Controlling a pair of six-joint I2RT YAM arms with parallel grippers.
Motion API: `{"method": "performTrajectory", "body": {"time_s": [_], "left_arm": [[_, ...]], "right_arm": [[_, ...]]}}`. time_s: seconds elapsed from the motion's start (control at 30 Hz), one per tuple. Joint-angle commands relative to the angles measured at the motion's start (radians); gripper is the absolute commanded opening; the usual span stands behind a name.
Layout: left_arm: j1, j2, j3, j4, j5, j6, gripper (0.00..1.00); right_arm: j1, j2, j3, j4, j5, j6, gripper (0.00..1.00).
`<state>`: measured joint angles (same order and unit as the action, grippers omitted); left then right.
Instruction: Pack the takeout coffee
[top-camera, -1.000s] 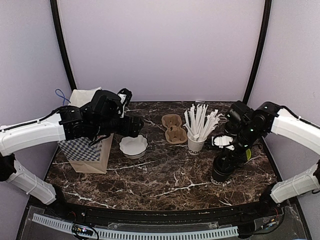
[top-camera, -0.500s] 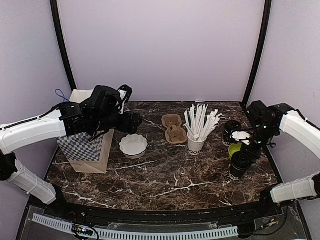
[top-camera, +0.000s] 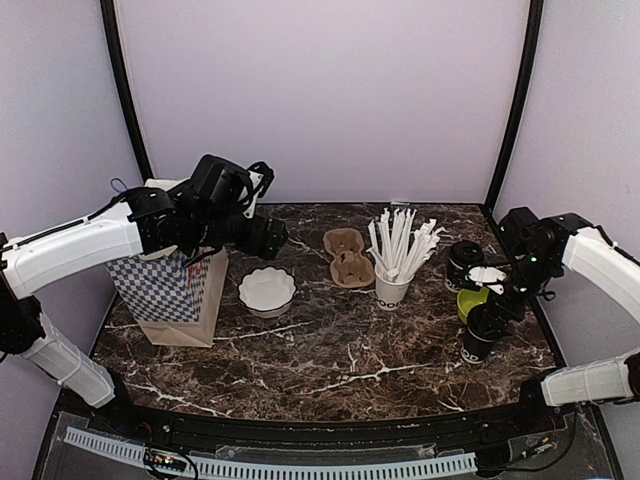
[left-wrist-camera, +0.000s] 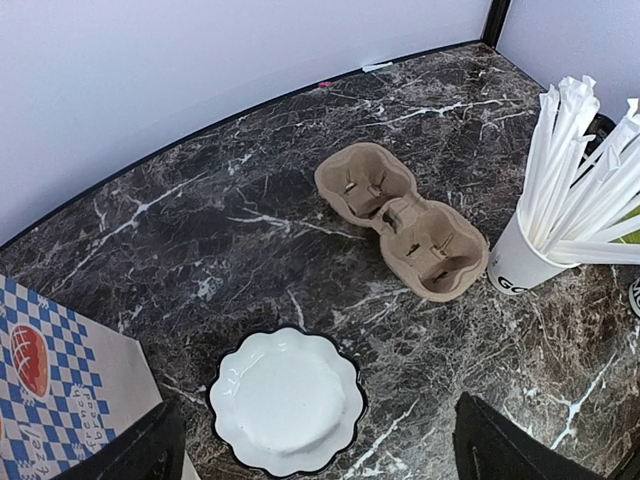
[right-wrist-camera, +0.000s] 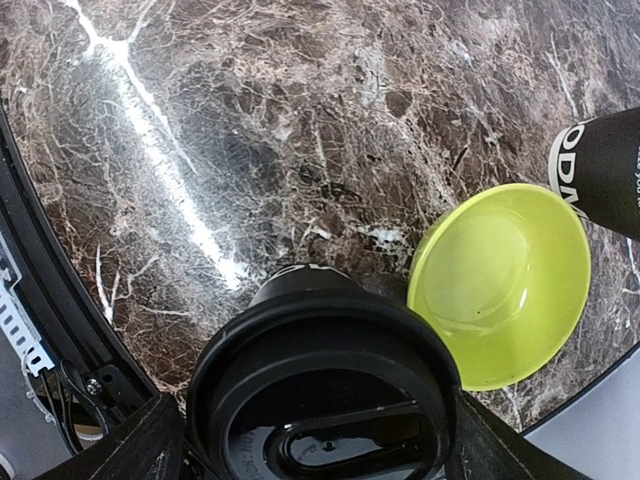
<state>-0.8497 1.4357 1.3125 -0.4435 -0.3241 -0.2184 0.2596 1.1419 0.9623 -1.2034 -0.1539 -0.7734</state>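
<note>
Takeout coffee: lidded cup (right-wrist-camera: 320, 390) being released by right gripper (right-wrist-camera: 315, 445), just beside green bowl (right-wrist-camera: 500, 285); other cup (top-camera: 463, 262) behind. Left gripper (left-wrist-camera: 310, 455) wide, empty. Advised: keep upright, seat squarely in cardboard carrier (left-wrist-camera: 400, 215).

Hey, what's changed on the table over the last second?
The right gripper, now releasing a lidded cup, carried it rightward, and it is now beside the green bowl, which that arm had been hiding. The left gripper, open, lifted slightly near the bag. The straws, carrier and white dish stayed put.
</note>
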Motion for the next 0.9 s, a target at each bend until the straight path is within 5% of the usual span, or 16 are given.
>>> {"method": "performTrajectory", "body": {"time_s": [0.0, 0.23, 0.37, 0.6, 0.87], "left_arm": [[0.003, -0.008, 0.108, -0.123, 0.0, 0.068, 0.95], [0.004, 0.01, 0.243, -0.228, 0.035, 0.11, 0.91], [0.005, 0.063, 0.35, -0.336, 0.042, 0.129, 0.8], [0.047, 0.077, 0.605, -0.593, -0.218, 0.123, 0.77], [0.197, -0.056, 0.659, -0.71, -0.288, 0.03, 0.76]], "right_arm": [[-0.005, -0.016, 0.064, -0.046, -0.054, 0.019, 0.92], [-0.005, 0.008, 0.225, -0.081, -0.188, 0.043, 0.98], [-0.005, 0.048, 0.323, -0.1, -0.287, 0.048, 0.99], [0.017, 0.114, 0.529, -0.1, -0.467, 0.041, 0.99], [0.129, 0.158, 0.62, 0.008, -0.465, 0.119, 0.99]]}}
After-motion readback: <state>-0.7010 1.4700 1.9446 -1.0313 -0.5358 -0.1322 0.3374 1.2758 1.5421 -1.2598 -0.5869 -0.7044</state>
